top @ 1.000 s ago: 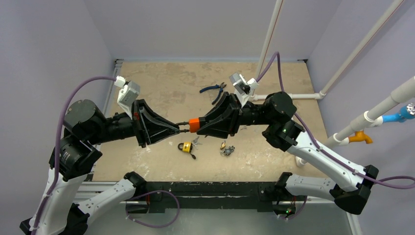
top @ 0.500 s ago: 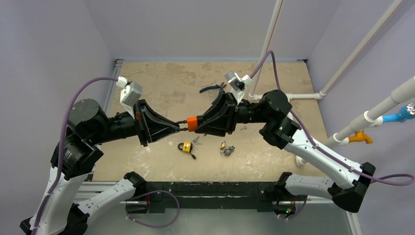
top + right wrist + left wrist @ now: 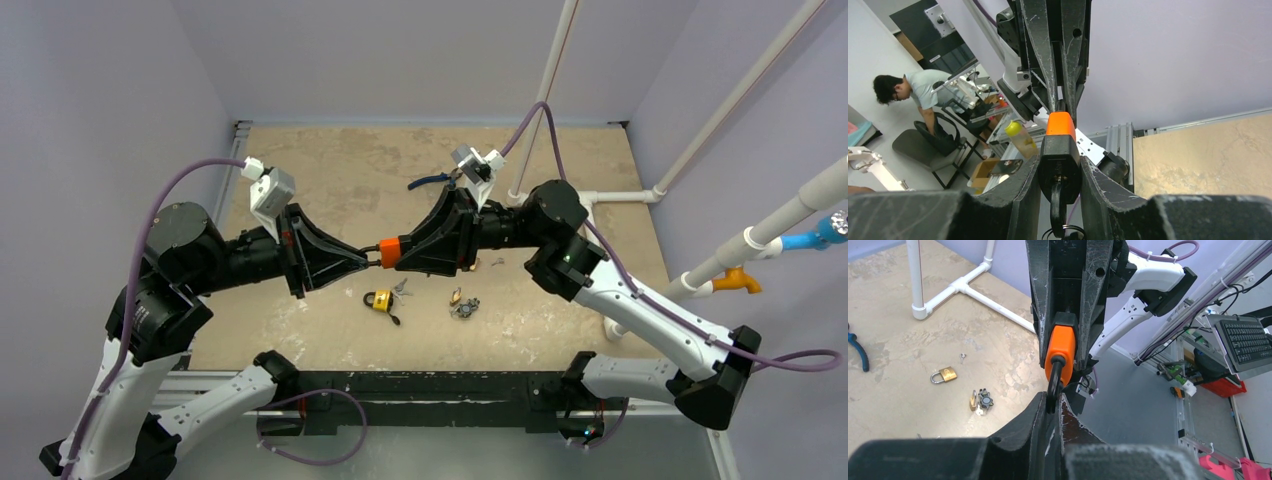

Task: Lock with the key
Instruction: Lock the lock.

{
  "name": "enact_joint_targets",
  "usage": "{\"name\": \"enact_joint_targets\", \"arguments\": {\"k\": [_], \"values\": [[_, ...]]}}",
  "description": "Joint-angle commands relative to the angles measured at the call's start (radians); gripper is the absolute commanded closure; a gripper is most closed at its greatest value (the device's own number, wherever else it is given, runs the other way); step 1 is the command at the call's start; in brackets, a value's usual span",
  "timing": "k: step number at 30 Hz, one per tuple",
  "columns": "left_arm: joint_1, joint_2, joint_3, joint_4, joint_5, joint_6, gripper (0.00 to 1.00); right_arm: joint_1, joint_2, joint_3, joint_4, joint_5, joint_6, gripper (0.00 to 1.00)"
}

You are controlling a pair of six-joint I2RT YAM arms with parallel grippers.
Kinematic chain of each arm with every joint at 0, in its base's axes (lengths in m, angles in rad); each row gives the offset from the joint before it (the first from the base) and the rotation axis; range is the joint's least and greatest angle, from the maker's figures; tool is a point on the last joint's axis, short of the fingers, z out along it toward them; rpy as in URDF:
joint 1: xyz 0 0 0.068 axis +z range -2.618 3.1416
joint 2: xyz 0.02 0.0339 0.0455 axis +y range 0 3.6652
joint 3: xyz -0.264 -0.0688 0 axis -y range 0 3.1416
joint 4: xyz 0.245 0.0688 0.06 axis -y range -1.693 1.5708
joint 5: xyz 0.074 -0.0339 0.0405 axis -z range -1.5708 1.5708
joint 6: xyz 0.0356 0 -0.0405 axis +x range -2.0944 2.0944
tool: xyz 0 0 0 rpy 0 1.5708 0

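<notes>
R end effector (image 3: pixel 386 251) clamps orange padlock (image 3: pixel 391 249), key (image 3: pixel 1058 200) in it, above worktop (image 3: pixel 330 170) ctr. L end effector (image 3: pixel 370 259) pinches shackle (image 3: pixel 1054 377) tight.

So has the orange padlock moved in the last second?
Yes. The orange padlock drifted slightly left, judged against the yellow padlock lying below it.

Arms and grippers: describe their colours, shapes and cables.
The left arm and right arm have white links and black round joints. The left gripper and right gripper are black wedges of scuffed tapering fingers. Purple cables trail each arm.
</notes>
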Motion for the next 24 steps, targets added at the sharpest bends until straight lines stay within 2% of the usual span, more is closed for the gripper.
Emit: {"name": "enact_joint_targets", "arguments": {"k": [1,24], "values": [[-0.019,0.057,-0.018,0.075,-0.008,-0.006,1.0,0.025,0.025,0.023,0.038,0.005,-0.011,1.0],[-0.061,0.1,0.002,0.094,-0.021,-0.009,1.0,0.037,0.047,0.039,-0.004,0.002,-0.044,1.0]]}}
